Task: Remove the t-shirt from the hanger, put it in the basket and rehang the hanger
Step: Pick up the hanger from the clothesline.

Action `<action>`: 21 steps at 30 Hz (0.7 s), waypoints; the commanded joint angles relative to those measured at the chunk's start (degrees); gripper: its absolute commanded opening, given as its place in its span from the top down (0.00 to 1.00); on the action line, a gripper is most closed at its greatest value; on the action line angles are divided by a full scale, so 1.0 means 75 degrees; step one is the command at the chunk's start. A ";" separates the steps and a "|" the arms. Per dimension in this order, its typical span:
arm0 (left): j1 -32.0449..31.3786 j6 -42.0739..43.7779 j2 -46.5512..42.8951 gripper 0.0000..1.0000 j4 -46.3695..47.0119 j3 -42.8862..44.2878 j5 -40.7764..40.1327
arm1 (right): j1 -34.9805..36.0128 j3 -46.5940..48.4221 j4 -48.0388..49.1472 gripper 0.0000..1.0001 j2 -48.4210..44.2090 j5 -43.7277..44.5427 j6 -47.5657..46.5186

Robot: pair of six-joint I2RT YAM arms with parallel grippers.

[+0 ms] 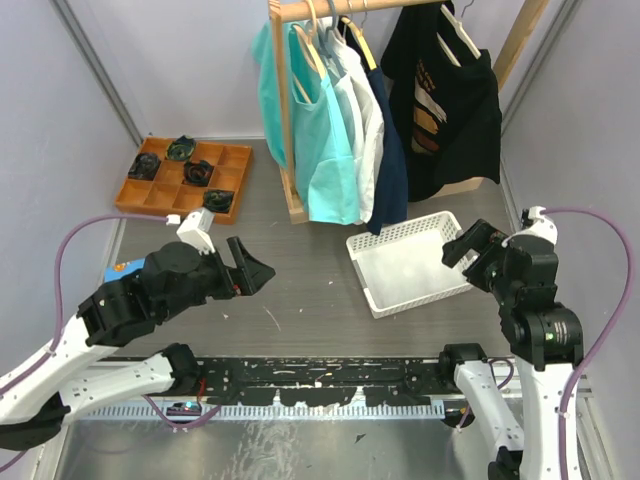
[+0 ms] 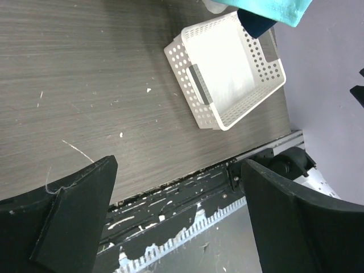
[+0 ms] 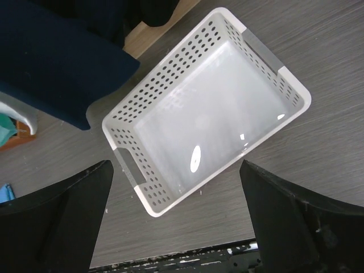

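Note:
Several shirts hang on wooden hangers [image 1: 462, 32] from a rack at the back: a teal one [image 1: 325, 160], a white one [image 1: 366, 120], a navy one [image 1: 392, 165] and a black t-shirt [image 1: 455, 115] with an orange print. My left gripper [image 1: 252, 272] [image 2: 177, 170] is open and empty, high over the table, well short of the rack. My right gripper [image 1: 470, 250] [image 3: 175, 170] is open and empty too, hovering over the near right edge of the white basket [image 1: 362, 268]. The hems of the teal shirt [image 2: 273, 8] and the navy shirt [image 3: 51, 62] show in the wrist views.
The white perforated basket [image 2: 193, 85] [image 3: 170, 62] lies empty below the shirts. An orange compartment tray [image 1: 150, 200] with dark items sits at the back left. The rack's wooden post [image 1: 286, 110] stands on a foot [image 1: 298, 212]. Purple walls close in both sides.

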 commanded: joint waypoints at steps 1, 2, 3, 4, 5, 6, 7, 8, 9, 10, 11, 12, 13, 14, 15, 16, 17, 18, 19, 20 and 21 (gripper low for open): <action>-0.0027 0.0538 0.0130 0.02 0.0437 0.0341 -0.0149 | 0.0015 -0.0447 0.0907 0.00 -0.0868 -0.0519 0.0635; -0.0031 0.0524 0.0132 0.02 0.0453 0.0366 -0.0154 | 0.0017 -0.0589 0.1162 0.00 -0.1120 -0.0768 0.0609; -0.0033 0.0468 0.0109 0.02 0.0459 0.0360 -0.0195 | 0.0018 -0.0702 0.1313 0.00 -0.1292 -0.0947 0.0668; -0.0028 0.0401 0.0049 0.02 0.0524 0.0311 -0.0218 | 0.0018 -0.0764 0.1305 0.00 -0.1375 -0.0999 0.0822; -0.0024 0.0329 -0.0112 0.02 0.0642 0.0208 -0.0274 | 0.0019 -0.0779 0.1182 0.00 -0.1358 -0.1005 0.0885; -0.0028 0.0174 -0.0285 0.02 0.0742 0.0069 -0.0420 | 0.0024 -0.0756 0.1039 0.00 -0.1245 -0.1021 0.0859; -0.0028 -0.0055 -0.0497 0.02 0.0823 -0.0115 -0.0653 | 0.0020 -0.0696 0.0887 0.00 -0.1138 -0.1053 0.0763; -0.0027 -0.0331 -0.0762 0.02 0.0883 -0.0315 -0.0896 | 0.0018 -0.0624 0.0771 0.00 -0.1031 -0.1057 0.0637; -0.0023 -0.0544 -0.1063 0.02 0.0949 -0.0526 -0.1120 | 0.0018 -0.0533 0.0686 0.00 -0.0954 -0.1015 0.0513; -0.0022 -0.0641 -0.1353 0.02 0.1047 -0.0802 -0.1354 | 0.0018 -0.0400 0.0581 0.00 -0.0893 -0.0937 0.0371; -0.0029 -0.0721 -0.1661 0.02 0.1113 -0.0959 -0.1519 | 0.0018 -0.0253 0.0545 0.00 -0.0832 -0.0848 0.0257; -0.0029 -0.0795 -0.1921 0.02 0.1120 -0.1058 -0.1697 | 0.0025 -0.0099 0.0501 0.00 -0.0776 -0.0752 0.0159; -0.0029 -0.0844 -0.2175 0.02 0.1073 -0.1114 -0.1852 | 0.0020 0.0031 0.0482 0.00 -0.0719 -0.0722 0.0069; -0.0033 -0.0834 -0.2387 0.02 0.1045 -0.1113 -0.2012 | 0.0018 0.0145 0.0465 0.00 -0.0638 -0.0724 0.0013; -0.0029 -0.0815 -0.2533 0.02 0.0981 -0.1083 -0.2160 | 0.0018 0.0270 0.0424 0.00 -0.0530 -0.0719 -0.0031; -0.0023 -0.0797 -0.2629 0.02 0.0907 -0.1012 -0.2290 | 0.0018 0.0460 0.0372 0.00 -0.0397 -0.0695 -0.0041; -0.0023 -0.0787 -0.2628 0.02 0.0806 -0.0893 -0.2381 | 0.0018 0.0620 0.0304 0.00 -0.0217 -0.0720 -0.0069; -0.0022 -0.0653 -0.2542 0.02 0.0749 -0.0753 -0.2399 | 0.0018 0.0812 0.0247 0.00 -0.0054 -0.0759 -0.0180; -0.0028 -0.0527 -0.2380 0.02 0.0678 -0.0549 -0.2370 | 0.0018 0.0998 0.0237 0.00 0.0108 -0.0795 -0.0273; -0.0030 -0.0427 -0.1986 0.02 0.0541 -0.0254 -0.2325 | 0.0023 0.1219 0.0241 0.00 0.0265 -0.0830 -0.0395; -0.0032 -0.0263 -0.1575 0.02 0.0420 0.0044 -0.2225 | 0.0018 0.1495 0.0252 0.00 0.0481 -0.0868 -0.0535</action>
